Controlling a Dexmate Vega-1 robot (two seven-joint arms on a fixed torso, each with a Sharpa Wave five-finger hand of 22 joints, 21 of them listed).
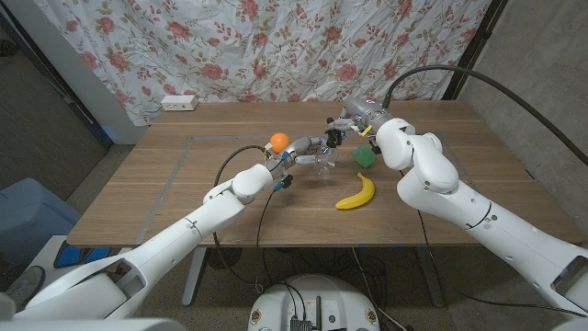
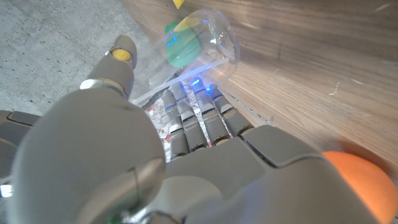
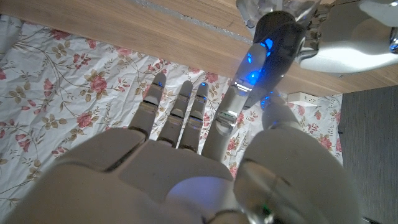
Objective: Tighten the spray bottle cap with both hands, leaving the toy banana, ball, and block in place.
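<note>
The left hand (image 1: 301, 150) grips the clear spray bottle (image 1: 323, 162) while the right hand (image 1: 354, 122) pinches its black cap (image 3: 278, 34).

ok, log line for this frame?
left hand holds bottle | right hand grips cap | banana, ball, block in place

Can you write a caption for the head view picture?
Both hands work the spray bottle between ball and banana.

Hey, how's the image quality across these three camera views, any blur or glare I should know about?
Head view: sharp, evenly lit, soft shadows. Left wrist view: left robot hand blurred up close, glare on the clear spray bottle. Right wrist view: right robot hand soft, blue lights glowing on its fingers.
</note>
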